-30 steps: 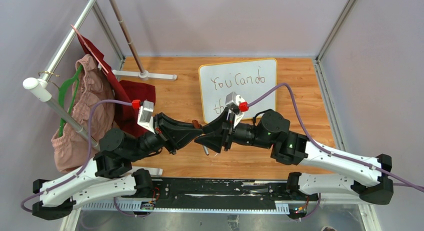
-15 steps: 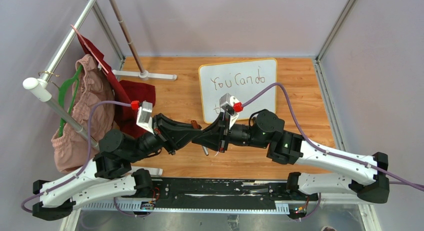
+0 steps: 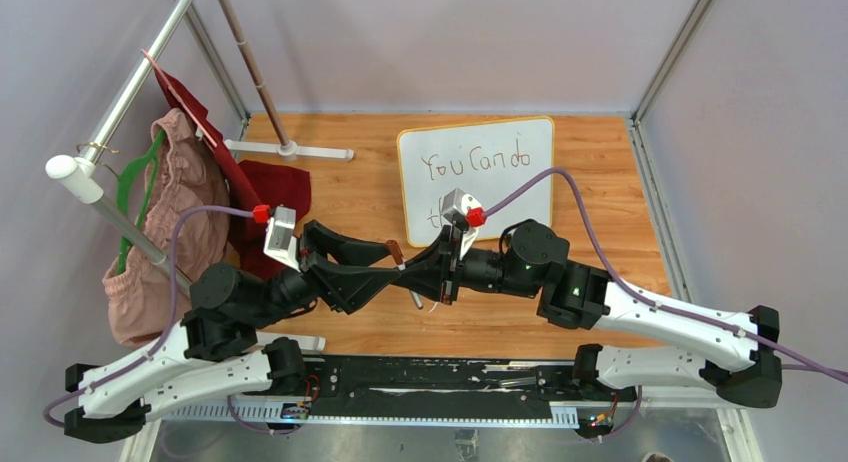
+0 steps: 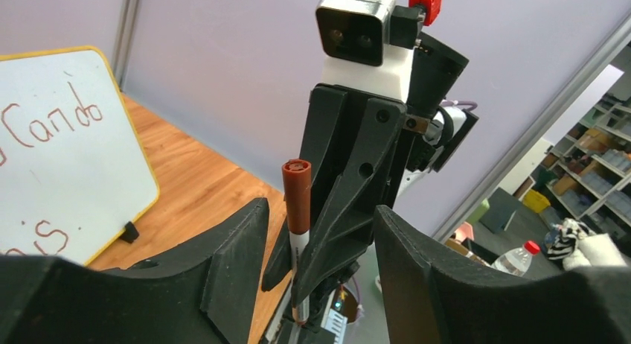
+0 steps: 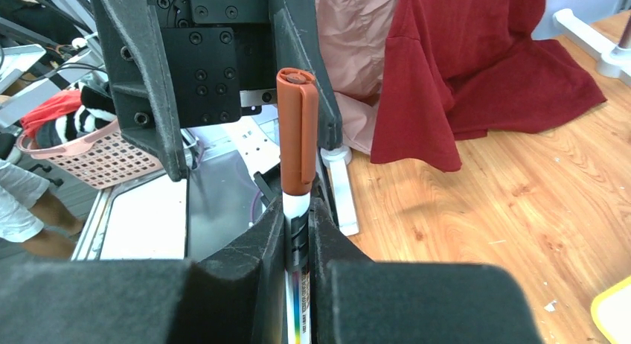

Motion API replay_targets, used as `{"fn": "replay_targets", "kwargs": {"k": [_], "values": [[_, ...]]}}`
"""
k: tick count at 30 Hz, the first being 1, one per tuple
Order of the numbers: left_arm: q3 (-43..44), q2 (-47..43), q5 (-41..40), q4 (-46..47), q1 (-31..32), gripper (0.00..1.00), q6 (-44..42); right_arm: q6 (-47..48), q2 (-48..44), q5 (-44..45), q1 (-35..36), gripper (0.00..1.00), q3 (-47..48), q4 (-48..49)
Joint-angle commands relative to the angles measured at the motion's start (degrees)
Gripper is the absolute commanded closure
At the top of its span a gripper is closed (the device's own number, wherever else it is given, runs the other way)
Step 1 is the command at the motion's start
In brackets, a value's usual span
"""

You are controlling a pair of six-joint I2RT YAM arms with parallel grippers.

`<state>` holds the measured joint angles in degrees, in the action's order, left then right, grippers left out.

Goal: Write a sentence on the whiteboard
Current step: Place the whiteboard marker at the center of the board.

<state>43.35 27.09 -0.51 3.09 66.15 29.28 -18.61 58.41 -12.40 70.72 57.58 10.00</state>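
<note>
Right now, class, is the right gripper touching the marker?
Touching. The right wrist view shows the right gripper shut on the marker, with both fingers pressed against its white barrel just below the reddish-brown cap.

Cannot read second line of sentence (image 3: pixel 475 162), at whiteboard's (image 3: pixel 520 197) near left corner: mostly covered by right wrist camera (image 3: pixel 457 204), cut off in left wrist view.

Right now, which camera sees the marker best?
The right wrist view: the marker stands close, clamped in the right gripper. The left wrist view shows it smaller; from the top it is mostly hidden.
</note>
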Motion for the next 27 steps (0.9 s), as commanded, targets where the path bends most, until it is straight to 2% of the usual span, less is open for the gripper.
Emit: {"fn": "replay_targets", "kwargs": {"k": [1,4,6,8,9,16,21,24,27], "values": [[-0.03,-1.24,-2.31,-1.26,0.12,0.38,-1.43,2.8,-2.46,2.3,-0.55,1.0,0.23,-2.41],[0.27,-1.96,-3.64,-2.61,0.16,0.28,-2.08,3.7,-3.49,3.13,-0.49,1.0,0.3,-4.08],[0.63,-2.4,-4.88,-3.62,0.13,0.19,-2.28,4.35,-4.37,3.78,-0.55,1.0,0.36,-5.35],[1.53,-2.85,-5.78,-5.82,0.13,0.03,-2.71,5.0,-5.71,4.74,-0.52,1.0,0.54,-7.22],[2.22,-3.14,-6.18,-7.14,0.12,0.01,-3.18,5.4,-6.15,5.13,-0.5,1.0,0.79,-8.42],[5.57,-7.76,-17.28,-17.0,0.12,0.0,-8.65,8.05,-12.48,12.23,-0.57,1.0,1.94,-20.73],[6.86,-8.38,-26.54,-22.79,0.12,0.0,-14.14,8.0,-13.82,25.78,-0.49,1.0,3.37,-34.27],[7.73,-5.42,-27.72,-24.8,0.12,0.0,-18.1,7.14,-12.29,31.2,-0.73,1.0,3.33,-40.97],[8.5,-1.19,-26.97,-24.8,0.12,0.0,-22.09,5.63,-10.47,29.8,-3.64,1.0,1.13,-42.4]]}}
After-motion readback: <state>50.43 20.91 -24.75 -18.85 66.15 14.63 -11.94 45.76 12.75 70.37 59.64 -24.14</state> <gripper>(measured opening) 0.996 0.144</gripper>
